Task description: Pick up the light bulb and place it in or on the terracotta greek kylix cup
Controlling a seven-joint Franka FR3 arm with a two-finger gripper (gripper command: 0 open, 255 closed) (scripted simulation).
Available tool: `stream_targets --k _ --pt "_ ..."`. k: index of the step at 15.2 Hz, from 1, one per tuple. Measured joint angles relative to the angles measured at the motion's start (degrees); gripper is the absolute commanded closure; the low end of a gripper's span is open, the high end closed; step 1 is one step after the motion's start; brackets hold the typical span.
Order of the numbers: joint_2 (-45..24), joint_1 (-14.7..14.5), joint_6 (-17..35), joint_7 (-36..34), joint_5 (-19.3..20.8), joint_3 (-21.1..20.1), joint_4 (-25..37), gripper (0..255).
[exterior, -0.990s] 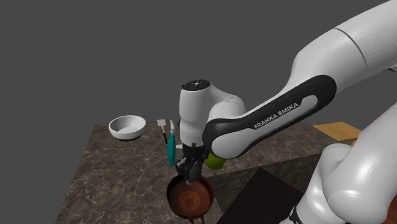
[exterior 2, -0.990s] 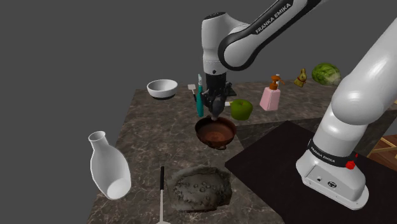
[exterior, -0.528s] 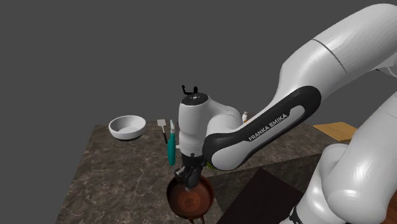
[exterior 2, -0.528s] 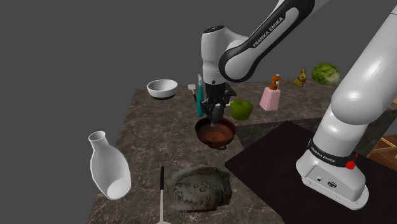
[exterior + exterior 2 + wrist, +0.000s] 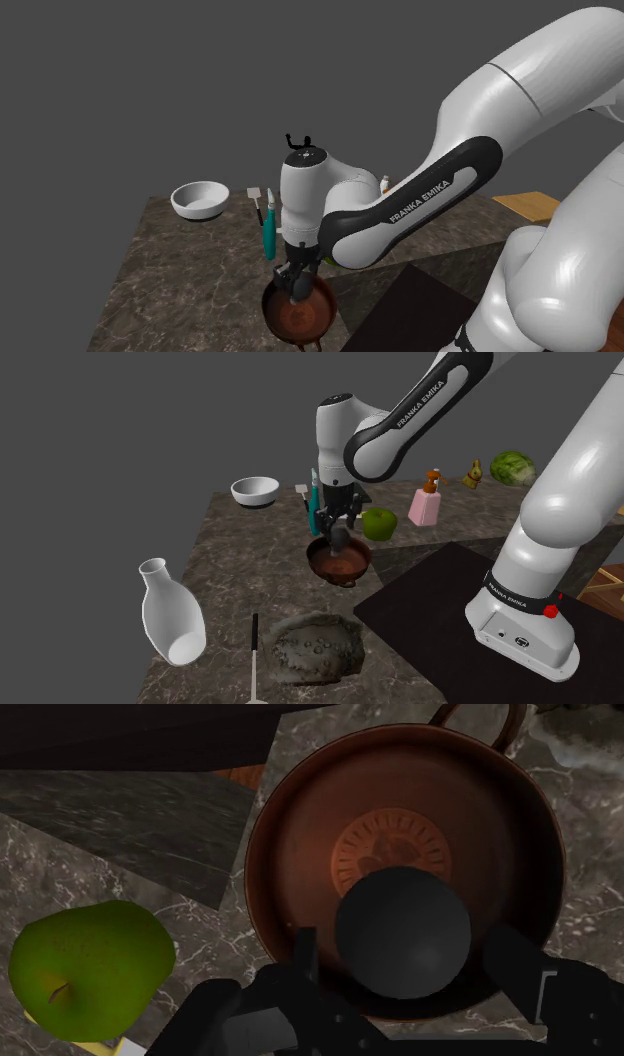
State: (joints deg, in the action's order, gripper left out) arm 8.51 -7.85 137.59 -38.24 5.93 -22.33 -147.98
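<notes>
Bulb (image 5: 402,932) betw open jaws, untouched, over kylix cup (image 5: 292,834).

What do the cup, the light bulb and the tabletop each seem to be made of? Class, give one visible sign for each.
Cup: probably glazed clay, possibly coppery metal. It is reddish-brown with a soft sheen and a round medallion at its centre.
Light bulb: drawn as a plain dark grey, smooth, matte ball, so its material cannot be told.
Tabletop: looks like polished stone, dark with pale marble-like veins.
</notes>
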Motion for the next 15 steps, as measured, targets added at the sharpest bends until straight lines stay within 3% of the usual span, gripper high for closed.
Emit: stream_targets --k 5,10,15 --pt "0.00 0.00 0.00 0.00 0.00 0.00 0.00 0" --pt "5.08 -1.12 -7.31 2.23 -3.04 0.41 2.71 0" --pt "5.57 -1.26 -8.22 2.40 -3.34 0.45 3.08 0"
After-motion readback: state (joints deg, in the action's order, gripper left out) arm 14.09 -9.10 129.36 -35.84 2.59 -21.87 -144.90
